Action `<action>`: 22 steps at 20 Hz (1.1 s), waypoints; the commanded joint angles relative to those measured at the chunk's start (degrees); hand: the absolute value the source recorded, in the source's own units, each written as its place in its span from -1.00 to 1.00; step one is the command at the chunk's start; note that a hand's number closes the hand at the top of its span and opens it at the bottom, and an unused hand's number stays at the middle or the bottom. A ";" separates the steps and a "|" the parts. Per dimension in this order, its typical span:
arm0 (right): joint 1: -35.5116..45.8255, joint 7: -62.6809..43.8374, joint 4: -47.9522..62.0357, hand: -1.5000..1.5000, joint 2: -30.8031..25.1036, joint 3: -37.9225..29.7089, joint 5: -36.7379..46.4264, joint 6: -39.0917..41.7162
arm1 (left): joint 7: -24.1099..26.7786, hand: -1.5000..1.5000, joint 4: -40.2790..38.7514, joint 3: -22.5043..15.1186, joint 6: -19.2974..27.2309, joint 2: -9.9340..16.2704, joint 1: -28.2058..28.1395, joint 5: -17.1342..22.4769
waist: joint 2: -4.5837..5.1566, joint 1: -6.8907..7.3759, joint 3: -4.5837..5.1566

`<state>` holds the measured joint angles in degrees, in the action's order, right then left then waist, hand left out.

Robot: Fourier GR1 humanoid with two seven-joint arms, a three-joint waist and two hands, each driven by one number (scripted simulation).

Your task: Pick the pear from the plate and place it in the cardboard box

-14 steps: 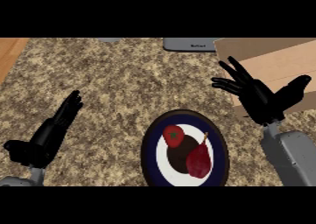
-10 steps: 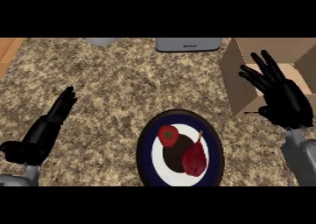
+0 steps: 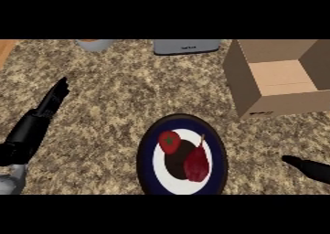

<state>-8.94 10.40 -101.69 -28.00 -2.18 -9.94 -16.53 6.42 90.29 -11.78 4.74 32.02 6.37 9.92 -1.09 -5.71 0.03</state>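
The fingers of the left hand (image 3: 40, 119) are held straight and idle at the left, while the right hand (image 3: 314, 169), earlier spread beside the box, is now mostly out of view, its fingers unreadable, and the pear (image 3: 197, 162) is left ungrasped, well apart from the cardboard box (image 3: 258, 93).

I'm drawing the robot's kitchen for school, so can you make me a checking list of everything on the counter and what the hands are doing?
Surface: speckled stone counter; wood strip at the far left.
Job's things: dark red pear lying on the plate; cardboard box open, upright, to the plate's upper right.
Clutter: red tomato on the plate beside the pear; grey appliance and a grey cup at the back edge.
Hands: left hand open, resting, holding nothing; right hand mostly out of view.
Cables: nothing seen.
Surroundings: nothing seen beyond the counter.
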 commanded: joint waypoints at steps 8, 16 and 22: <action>-21.43 -2.03 -18.44 -1.00 -5.04 9.69 25.99 -4.53 | 0.51 0.00 -2.46 -2.61 -1.52 -3.29 4.94 -3.52 | 1.09 4.34 0.15; -17.88 -28.92 -30.13 -1.00 -11.85 19.11 40.95 7.02 | -1.15 0.00 -3.59 -1.28 -4.54 -2.83 7.15 -2.16 | 1.38 6.38 0.20; -10.10 -50.68 -37.92 -1.00 -10.96 26.87 48.25 18.93 | 0.42 0.00 -4.41 0.24 -6.30 -2.62 8.49 -2.22 | 1.25 6.49 0.19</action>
<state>-22.23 -27.28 -133.08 -39.54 19.38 32.61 -4.15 6.95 86.17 -13.54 0.82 28.04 13.49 6.35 0.22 0.60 0.25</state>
